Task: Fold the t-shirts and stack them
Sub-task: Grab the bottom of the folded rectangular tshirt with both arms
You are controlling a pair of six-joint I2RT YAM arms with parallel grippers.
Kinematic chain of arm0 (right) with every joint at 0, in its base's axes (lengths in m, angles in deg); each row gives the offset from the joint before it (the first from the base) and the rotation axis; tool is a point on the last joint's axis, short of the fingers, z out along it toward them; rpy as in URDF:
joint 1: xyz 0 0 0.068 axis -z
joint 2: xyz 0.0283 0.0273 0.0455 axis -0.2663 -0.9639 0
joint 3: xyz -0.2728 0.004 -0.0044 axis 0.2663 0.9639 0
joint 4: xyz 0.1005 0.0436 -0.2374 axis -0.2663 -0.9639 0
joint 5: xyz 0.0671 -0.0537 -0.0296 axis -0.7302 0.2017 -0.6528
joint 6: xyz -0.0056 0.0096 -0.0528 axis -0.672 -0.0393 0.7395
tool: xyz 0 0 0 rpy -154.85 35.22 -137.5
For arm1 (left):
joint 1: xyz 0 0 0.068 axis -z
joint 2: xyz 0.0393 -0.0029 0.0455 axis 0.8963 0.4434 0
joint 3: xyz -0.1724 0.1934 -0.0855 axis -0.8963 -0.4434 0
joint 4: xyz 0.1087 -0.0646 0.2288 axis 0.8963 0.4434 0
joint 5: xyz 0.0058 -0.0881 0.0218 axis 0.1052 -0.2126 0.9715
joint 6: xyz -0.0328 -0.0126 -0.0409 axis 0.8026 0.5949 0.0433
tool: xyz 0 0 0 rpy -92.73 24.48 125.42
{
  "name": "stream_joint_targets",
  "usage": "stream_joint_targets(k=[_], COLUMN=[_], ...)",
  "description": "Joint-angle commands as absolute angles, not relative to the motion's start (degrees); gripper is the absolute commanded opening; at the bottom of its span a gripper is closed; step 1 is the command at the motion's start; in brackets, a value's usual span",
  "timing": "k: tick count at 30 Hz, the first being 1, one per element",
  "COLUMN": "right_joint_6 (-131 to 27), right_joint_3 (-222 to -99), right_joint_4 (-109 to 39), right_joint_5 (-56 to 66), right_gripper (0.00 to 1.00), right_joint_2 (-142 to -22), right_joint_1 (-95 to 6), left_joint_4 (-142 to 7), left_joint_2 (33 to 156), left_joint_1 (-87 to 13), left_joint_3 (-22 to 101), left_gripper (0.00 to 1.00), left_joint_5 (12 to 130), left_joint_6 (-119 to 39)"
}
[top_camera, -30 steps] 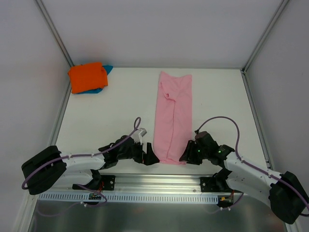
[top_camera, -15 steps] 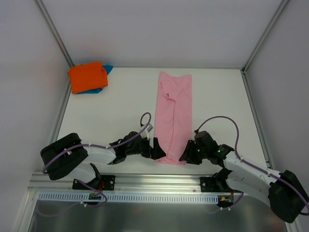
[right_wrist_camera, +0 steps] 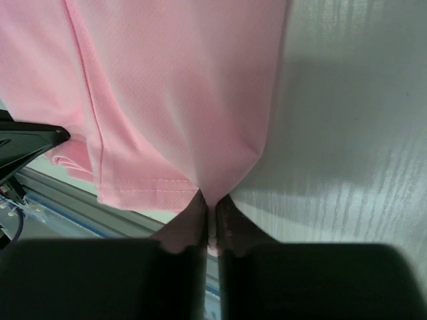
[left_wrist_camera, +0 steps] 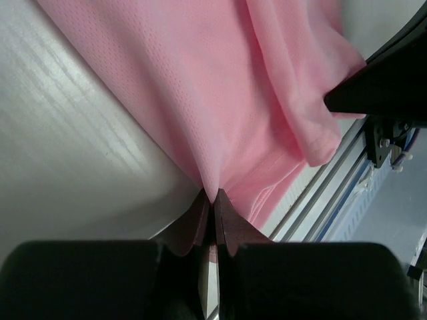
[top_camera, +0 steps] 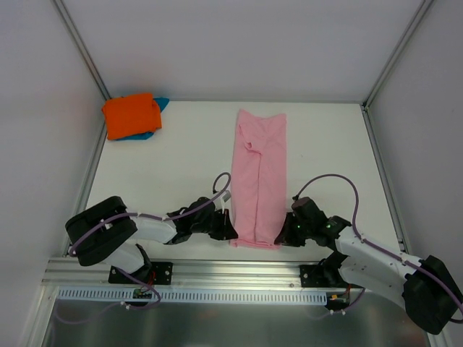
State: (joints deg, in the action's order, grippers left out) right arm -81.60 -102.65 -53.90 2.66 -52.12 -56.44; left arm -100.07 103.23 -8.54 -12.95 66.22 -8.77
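A light pink t-shirt (top_camera: 259, 173), folded into a long narrow strip, lies on the white table running from the back toward the near edge. My left gripper (top_camera: 228, 228) is shut on its near left corner; in the left wrist view the pink cloth (left_wrist_camera: 220, 100) is pinched between the jaws of that gripper (left_wrist_camera: 213, 200). My right gripper (top_camera: 282, 235) is shut on the near right corner, with pink cloth (right_wrist_camera: 180, 93) drawn into the jaws of the gripper (right_wrist_camera: 212, 208). An orange t-shirt (top_camera: 131, 114) lies folded on a teal-blue one (top_camera: 161, 103) at the back left.
The metal rail (top_camera: 239, 271) runs along the table's near edge, just below both grippers. Frame posts stand at the back left (top_camera: 83, 50) and back right (top_camera: 398, 54). White walls enclose the table on three sides.
The left gripper slid right to the shirt's near left corner and closed on it. The right gripper closed on the near right corner. The shirt's near hem has bunched slightly.
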Motion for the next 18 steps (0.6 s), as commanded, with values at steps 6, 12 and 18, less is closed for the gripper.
stream_joint_targets(k=[6, 12, 18], right_joint_6=[-81.03, -81.56, -82.00], right_joint_3=[-101.85, -101.15, -100.53], right_joint_4=[-58.06, -58.59, -59.38], right_joint_5=[6.11, 5.76, 5.58], right_gripper=[0.00, 0.00, 0.00], right_joint_2=[-49.83, -48.52, -46.76], right_joint_1=[-56.75, -56.75, -56.75], left_joint_4=[-88.21, -91.62, -94.97], left_joint_2=[97.29, 99.57, 103.17], left_joint_1=[-8.22, -8.22, -7.69], left_joint_3=[-12.61, -13.14, -12.97], left_gripper=[0.00, 0.00, 0.00], left_joint_5=[66.65, 64.81, 63.40], left_joint_6=[-12.18, -10.43, -9.01])
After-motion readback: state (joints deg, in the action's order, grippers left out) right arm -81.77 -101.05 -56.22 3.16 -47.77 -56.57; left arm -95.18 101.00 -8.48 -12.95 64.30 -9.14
